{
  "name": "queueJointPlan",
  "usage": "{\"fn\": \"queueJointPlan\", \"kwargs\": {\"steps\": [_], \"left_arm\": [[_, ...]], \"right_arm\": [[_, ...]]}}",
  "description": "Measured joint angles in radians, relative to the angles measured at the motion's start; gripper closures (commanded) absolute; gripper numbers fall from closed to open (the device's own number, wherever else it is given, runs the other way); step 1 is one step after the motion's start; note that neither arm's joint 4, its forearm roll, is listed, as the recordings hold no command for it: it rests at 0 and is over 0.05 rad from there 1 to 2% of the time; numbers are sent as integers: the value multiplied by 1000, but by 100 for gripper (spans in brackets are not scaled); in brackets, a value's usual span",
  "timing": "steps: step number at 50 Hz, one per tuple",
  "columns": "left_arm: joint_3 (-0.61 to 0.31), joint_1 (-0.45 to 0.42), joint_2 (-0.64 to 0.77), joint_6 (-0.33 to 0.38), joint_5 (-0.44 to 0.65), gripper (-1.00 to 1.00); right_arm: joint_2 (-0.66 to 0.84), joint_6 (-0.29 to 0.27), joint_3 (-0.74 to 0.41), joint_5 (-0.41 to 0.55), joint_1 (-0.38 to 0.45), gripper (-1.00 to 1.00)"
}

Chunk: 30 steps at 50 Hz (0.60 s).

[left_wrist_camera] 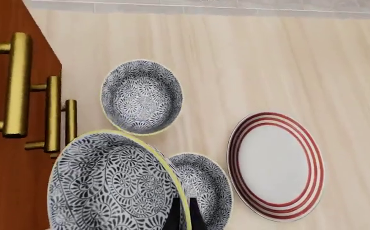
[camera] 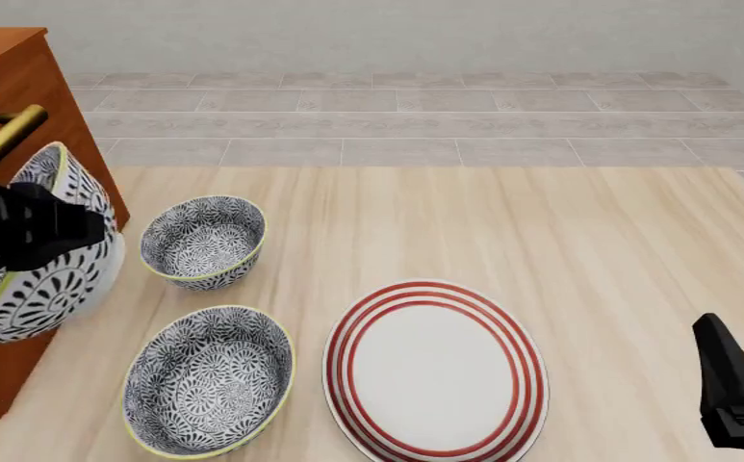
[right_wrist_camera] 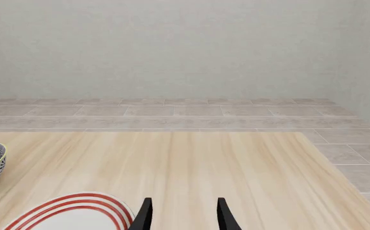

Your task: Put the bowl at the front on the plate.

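Held bowl (camera: 40,271): floral-print bowl with a yellow-green rim, tipped on edge and lifted at the far left, in front of the wooden cabinet (camera: 12,72) with brass handles (left_wrist_camera: 16,84).
Left gripper (left_wrist_camera: 183,214): dark fingers pinched narrow over that bowl's rim, holding it.
Rear bowl (camera: 203,241): upright on the table (camera: 577,241), near the cabinet.
Nearer bowl (camera: 210,379): upright, just beside the plate, apparently not touching it.
Plate (camera: 436,371): white with red rings, flat on the table, nothing on it.
Right gripper (right_wrist_camera: 183,216): fingers parted, holding nothing, low at the right, near the plate's edge.
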Motion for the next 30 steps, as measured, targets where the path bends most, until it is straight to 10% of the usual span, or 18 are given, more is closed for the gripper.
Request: {"fn": "queueJointPlan", "kwargs": {"steps": [30], "left_arm": [[-100, -189, 231, 218, -130, 100]], "right_arm": [[0, 0, 0, 0, 0, -100]]}}
